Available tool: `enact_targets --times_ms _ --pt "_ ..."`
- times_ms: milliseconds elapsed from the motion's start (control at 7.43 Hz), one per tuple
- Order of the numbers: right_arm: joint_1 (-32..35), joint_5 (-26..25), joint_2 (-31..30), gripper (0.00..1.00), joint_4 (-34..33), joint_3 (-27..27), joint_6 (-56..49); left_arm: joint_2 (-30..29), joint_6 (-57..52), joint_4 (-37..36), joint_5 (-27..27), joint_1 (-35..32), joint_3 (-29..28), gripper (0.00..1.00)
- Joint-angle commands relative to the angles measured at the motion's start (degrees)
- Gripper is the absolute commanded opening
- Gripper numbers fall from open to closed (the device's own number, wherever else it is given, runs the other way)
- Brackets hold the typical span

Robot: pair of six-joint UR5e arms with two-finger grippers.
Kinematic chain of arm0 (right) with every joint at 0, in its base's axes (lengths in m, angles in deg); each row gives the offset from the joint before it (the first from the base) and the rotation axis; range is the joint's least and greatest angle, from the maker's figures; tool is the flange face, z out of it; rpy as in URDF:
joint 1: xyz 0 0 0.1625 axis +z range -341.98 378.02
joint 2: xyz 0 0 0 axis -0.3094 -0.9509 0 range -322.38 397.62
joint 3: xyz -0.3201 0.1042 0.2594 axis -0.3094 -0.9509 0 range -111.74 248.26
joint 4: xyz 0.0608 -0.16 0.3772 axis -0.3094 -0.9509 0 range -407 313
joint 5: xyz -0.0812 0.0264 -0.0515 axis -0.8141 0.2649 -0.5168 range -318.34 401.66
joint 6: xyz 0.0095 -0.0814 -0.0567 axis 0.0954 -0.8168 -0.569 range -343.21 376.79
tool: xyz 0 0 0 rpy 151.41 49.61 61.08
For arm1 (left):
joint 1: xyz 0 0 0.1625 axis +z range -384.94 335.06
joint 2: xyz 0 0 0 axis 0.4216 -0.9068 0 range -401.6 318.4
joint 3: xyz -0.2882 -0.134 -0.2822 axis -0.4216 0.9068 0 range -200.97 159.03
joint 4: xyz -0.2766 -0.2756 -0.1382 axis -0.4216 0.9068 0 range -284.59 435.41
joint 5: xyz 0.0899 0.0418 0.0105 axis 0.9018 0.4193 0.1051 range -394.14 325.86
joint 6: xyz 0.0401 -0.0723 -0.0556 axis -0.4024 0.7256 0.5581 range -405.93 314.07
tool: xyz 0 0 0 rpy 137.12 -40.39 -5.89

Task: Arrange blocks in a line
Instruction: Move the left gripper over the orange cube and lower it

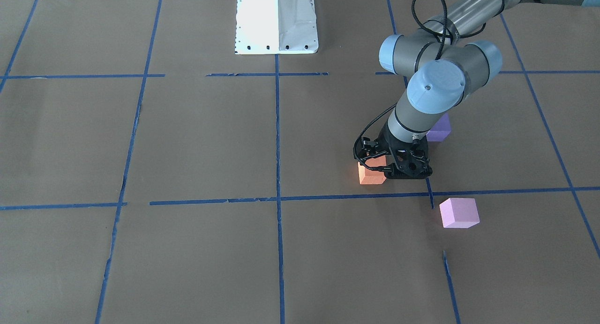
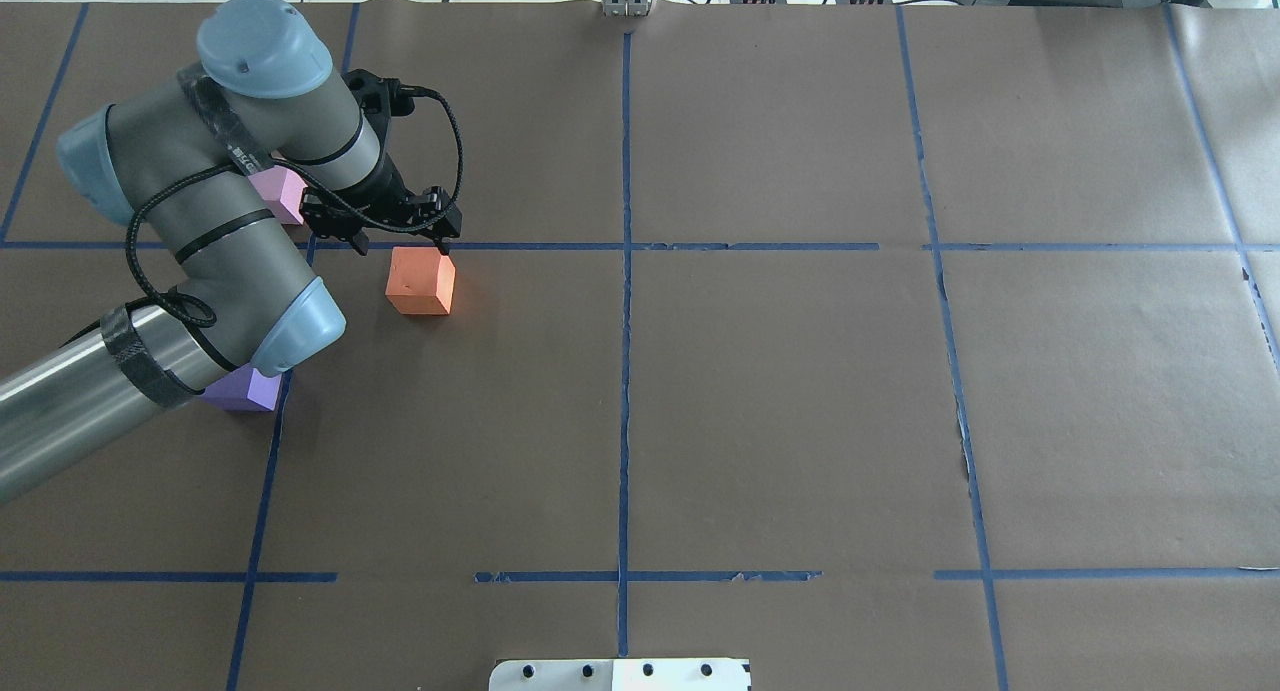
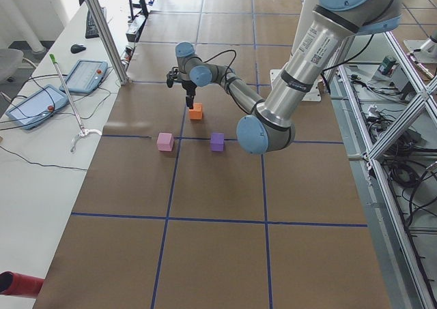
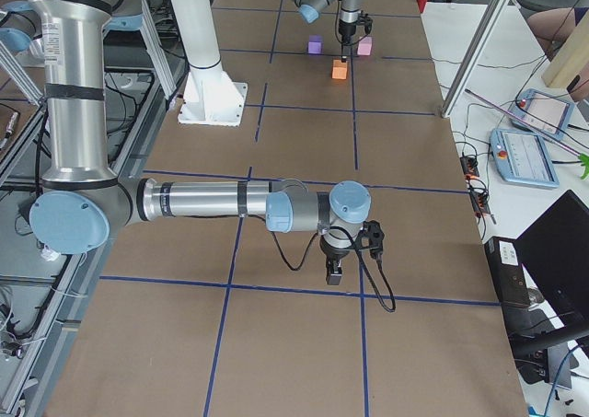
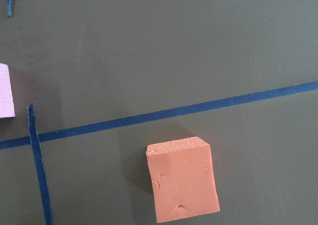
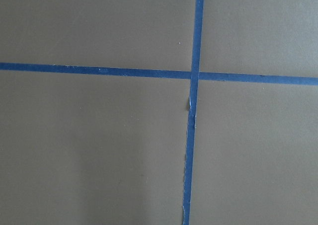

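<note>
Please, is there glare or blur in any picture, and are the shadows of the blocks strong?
Front-facing view: the white robot base is blown out by glare. Left wrist view: the orange block is sharp, its shadow only faint. Overhead view: even light, no blur. Right wrist view: the blue tape looks slightly soft.

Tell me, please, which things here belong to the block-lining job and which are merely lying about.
Job: orange block, purple block, pink block, left end effector.
Lying about: tablet pendant, grabber stick, keyboard, mouse, all on the side bench.
</note>
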Motion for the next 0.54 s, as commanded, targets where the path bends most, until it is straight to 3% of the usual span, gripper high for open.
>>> enact_targets --times_ms 0,404 --pt "0.0 0.0 0.0 1.00 0.0 0.0 0.0 0.0 0.2 1.6 0.2 1.0 -1.7 0.98" --pt "0.0 0.0 0.0 1.00 0.0 0.0 0.0 0.1 0.6 4.3 0.2 1.9 -4.1 0.98"
